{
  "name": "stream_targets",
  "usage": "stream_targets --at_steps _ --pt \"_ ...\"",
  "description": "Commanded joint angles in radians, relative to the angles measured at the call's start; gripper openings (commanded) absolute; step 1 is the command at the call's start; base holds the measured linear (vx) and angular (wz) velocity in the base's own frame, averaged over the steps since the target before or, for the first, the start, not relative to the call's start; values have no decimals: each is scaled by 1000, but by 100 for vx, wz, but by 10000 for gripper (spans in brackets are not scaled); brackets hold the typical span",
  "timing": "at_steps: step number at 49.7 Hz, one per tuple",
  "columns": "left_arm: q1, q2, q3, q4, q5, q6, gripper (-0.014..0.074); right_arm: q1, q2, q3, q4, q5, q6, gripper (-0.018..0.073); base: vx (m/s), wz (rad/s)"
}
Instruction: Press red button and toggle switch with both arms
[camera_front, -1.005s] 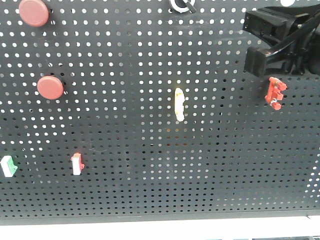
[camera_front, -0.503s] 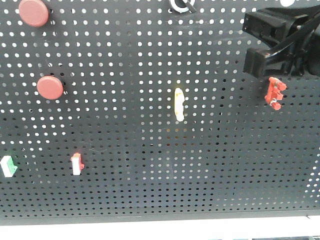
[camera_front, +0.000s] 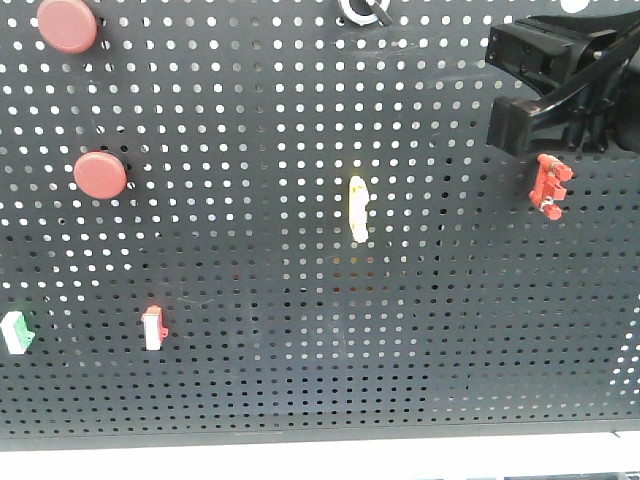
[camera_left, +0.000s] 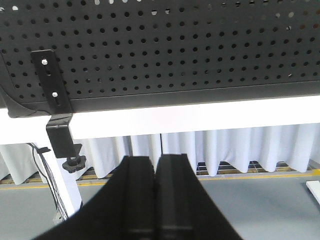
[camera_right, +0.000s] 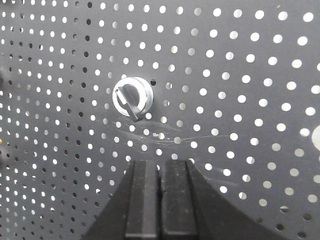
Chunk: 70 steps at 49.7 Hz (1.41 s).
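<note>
Two end effectors are pressed together: right end effector (camera_front: 535, 90) hangs just above toggle switch (camera_front: 550, 186), right edge of pegboard (camera_front: 300, 400); left end effector (camera_left: 156, 200) waits below. Descent should be kept square onto the lever.

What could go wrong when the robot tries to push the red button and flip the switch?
The right end effector faces the silver knob, so it might bump that rather than the toggle switch. The left end effector sits below the pegboard edge and could catch the bracket going up.
</note>
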Motion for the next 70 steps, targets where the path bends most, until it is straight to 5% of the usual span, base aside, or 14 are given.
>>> stream_targets --at_steps 1,15,28,35,53,70 --pt "-1 -16 28 -7 -74 -7 1 1 -17 -30 -7 -79 -5 -3 0 0" --pt "-1 -16 28 -7 -74 -7 1 -21 -127 36 -5 -54 -36 -3 0 0" --pt "-1 -16 28 -7 -74 -7 1 -334 -494 541 56 -91 -27 -3 0 0" --pt "-1 -16 28 -7 -74 -7 1 -422 -713 852 55 -110 -27 -3 0 0" --pt "-1 -15 28 -6 -75 -7 1 -430 -1129 1350 60 -158 60 -3 0 0" --pt "-1 -15 28 -6 -73 -7 1 -430 -1125 1354 89 -80 50 -3 0 0"
